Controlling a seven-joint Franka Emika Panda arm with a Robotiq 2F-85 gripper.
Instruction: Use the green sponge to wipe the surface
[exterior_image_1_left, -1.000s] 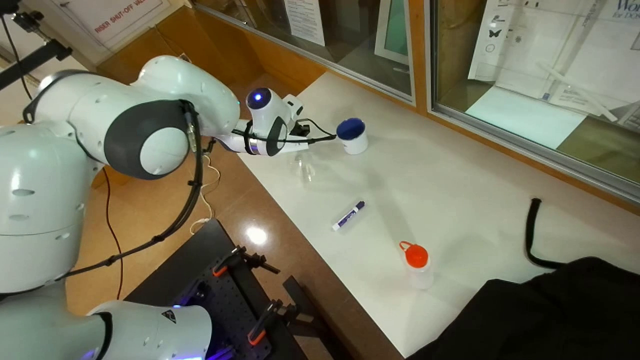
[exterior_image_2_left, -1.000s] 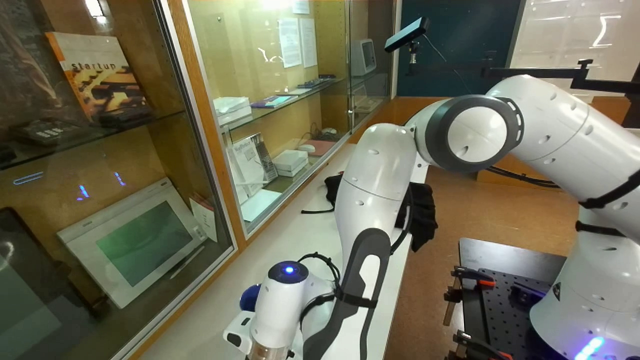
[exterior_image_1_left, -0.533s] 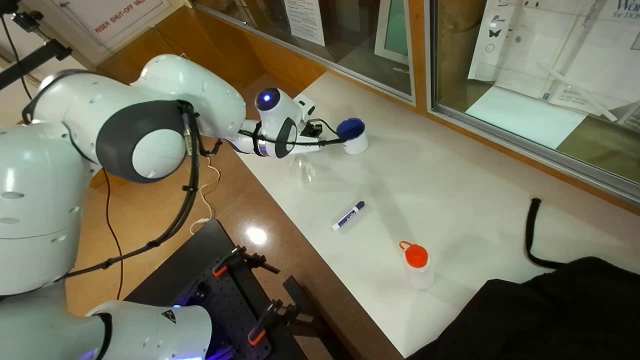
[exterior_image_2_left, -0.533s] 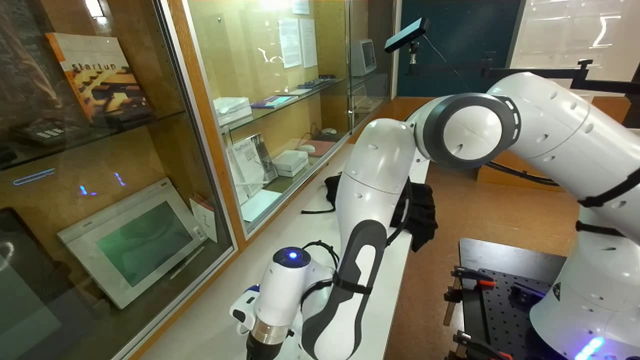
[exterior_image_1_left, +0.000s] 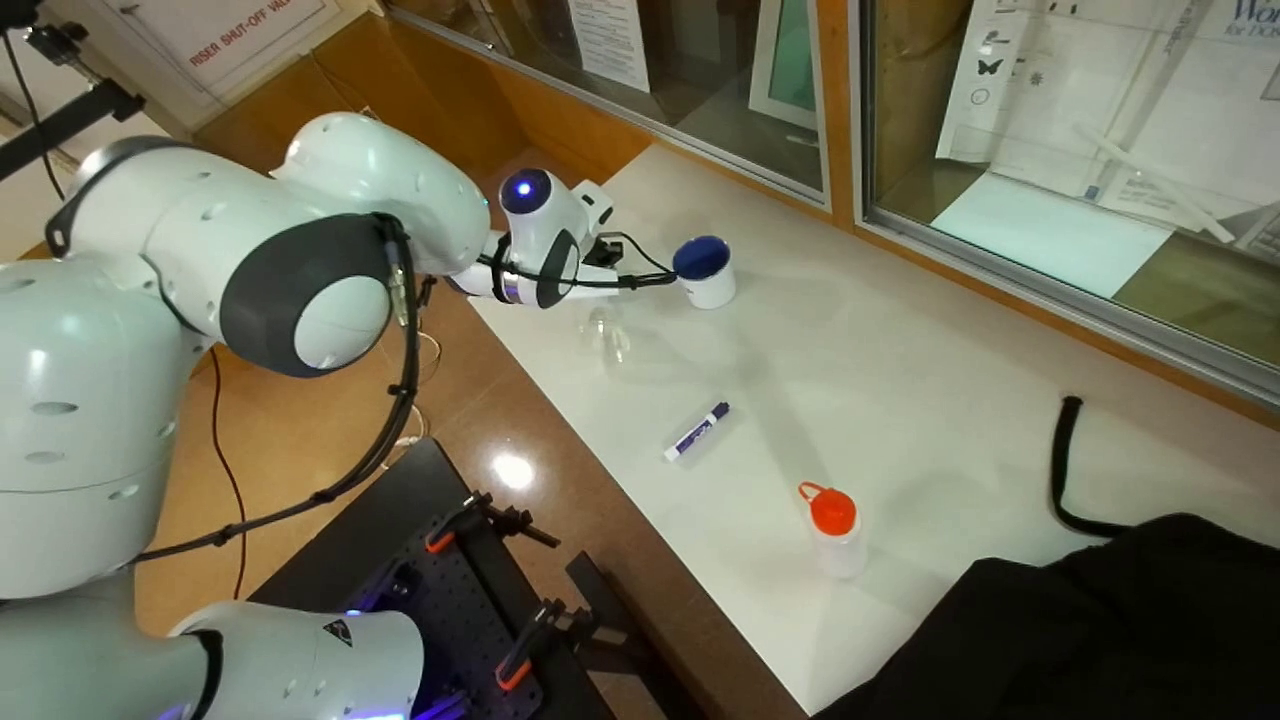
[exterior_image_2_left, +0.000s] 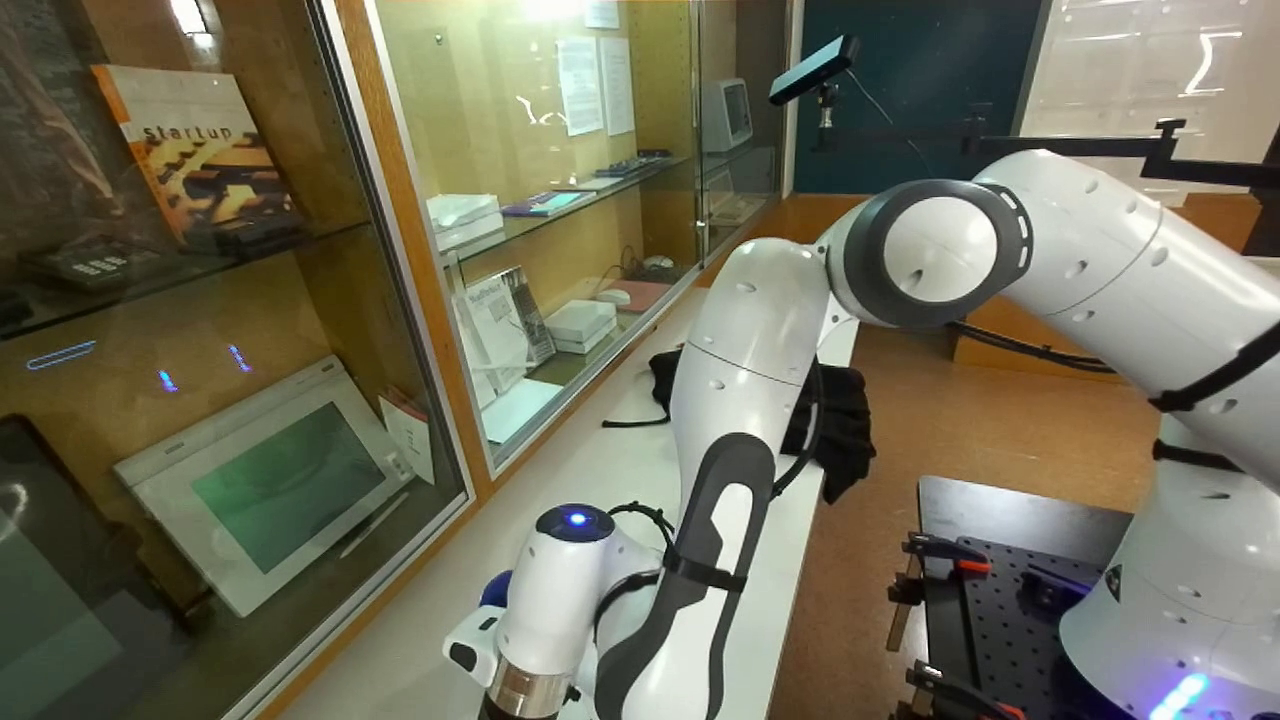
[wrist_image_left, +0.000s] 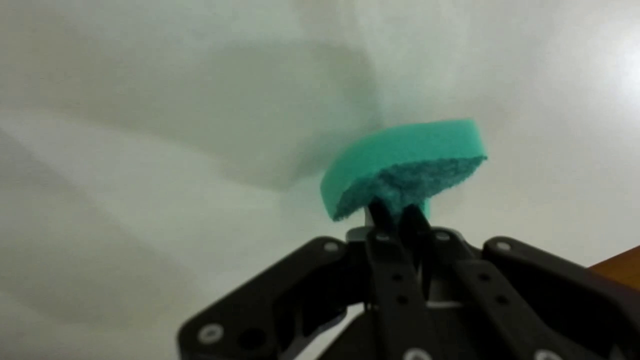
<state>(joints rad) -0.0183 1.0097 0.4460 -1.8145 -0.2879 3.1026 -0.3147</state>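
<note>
Most of the gripper (wrist_image_left: 397, 212) is lost to both exterior views, behind the arm (exterior_image_1_left: 370, 170) or past the bottom edge, and the green sponge (wrist_image_left: 407, 145) cannot be made out there. In the wrist view the gripper is clenched on the sponge, pinching it by its lower middle, so that bit is covered. The sponge is over the tabletop (exterior_image_1_left: 900, 420); whether the two touch, I cannot tell. It is bent into a curve, its side bright, smooth teal foam, its face darker, rough and fuzzy. The tabletop below looks flat and pale. In an exterior view, a see-through container (exterior_image_1_left: 612, 345) near the arm has an outline too faint to follow. Close to it stands a smooth white cup (exterior_image_1_left: 708, 290), deep blue inside. A slim marker (exterior_image_1_left: 697, 432) lies flat, a cloudy bottle (exterior_image_1_left: 840, 552) has a looped orange lid (exterior_image_1_left: 833, 513), and black cloth (exterior_image_1_left: 1090, 620), its folds hard to read, runs out of frame at the lower right corner.
</note>
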